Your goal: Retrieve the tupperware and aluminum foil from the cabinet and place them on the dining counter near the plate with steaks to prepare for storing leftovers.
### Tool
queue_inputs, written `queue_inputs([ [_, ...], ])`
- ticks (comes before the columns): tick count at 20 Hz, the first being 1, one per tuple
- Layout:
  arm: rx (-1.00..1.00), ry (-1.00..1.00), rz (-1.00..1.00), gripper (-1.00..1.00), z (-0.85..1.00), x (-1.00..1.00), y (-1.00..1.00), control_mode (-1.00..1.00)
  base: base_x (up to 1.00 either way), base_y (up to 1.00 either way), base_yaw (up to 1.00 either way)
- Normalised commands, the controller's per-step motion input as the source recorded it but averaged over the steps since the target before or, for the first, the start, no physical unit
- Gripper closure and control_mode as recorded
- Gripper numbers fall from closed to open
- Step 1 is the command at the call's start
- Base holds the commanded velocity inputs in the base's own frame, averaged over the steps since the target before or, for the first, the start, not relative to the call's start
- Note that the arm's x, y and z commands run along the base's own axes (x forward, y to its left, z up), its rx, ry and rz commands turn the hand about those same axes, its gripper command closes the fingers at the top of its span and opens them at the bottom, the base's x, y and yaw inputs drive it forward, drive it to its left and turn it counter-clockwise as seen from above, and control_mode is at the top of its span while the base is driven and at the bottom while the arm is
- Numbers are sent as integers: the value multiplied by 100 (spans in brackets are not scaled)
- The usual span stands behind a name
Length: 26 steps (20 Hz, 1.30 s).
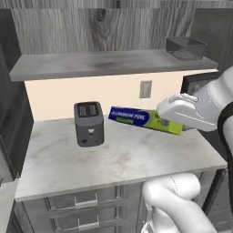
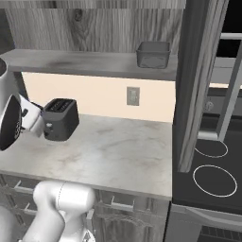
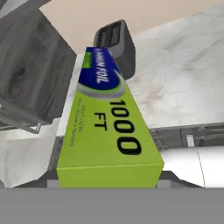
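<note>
Clenched on the lime-green end of the aluminum foil (image 1: 144,120), the pincer (image 1: 169,119) sits right of centre in the left base frame, holding the carton in the air above the worktop (image 1: 113,157). In the hand frame the aluminum foil (image 3: 107,127) runs from the bottom edge up toward the top centre, its green end nearest and its blue end pointing at the toaster (image 3: 114,43). The cabinet (image 1: 104,32) spans the top of the left base frame, its grey shelf (image 1: 91,63) crossing below the wood-grain back. The white marbled worktop takes the middle of the frame. The black toaster (image 1: 88,123) stands left of centre on it. The tupperware (image 1: 186,48) rests on the shelf at upper right; in the right base frame the tupperware (image 2: 153,54) appears at top centre.
</note>
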Motion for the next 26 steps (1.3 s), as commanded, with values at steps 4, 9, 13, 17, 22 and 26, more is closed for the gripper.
queue_inputs([
  [4, -1, 8, -5, 100, 0, -9, -14, 100, -29, -31, -19],
  [9, 0, 0, 0, 100, 0, 0, 0, 100, -96, -12, -26],
  [13, 0, 0, 0, 100, 0, 0, 0, 100, -100, 0, -36],
  [17, 0, 0, 0, 100, 0, 0, 0, 100, -90, -5, -60],
  [22, 0, 0, 0, 100, 0, 0, 0, 100, -37, -19, -81],
  [26, 0, 0, 0, 100, 0, 0, 0, 100, -2, -25, -88],
])
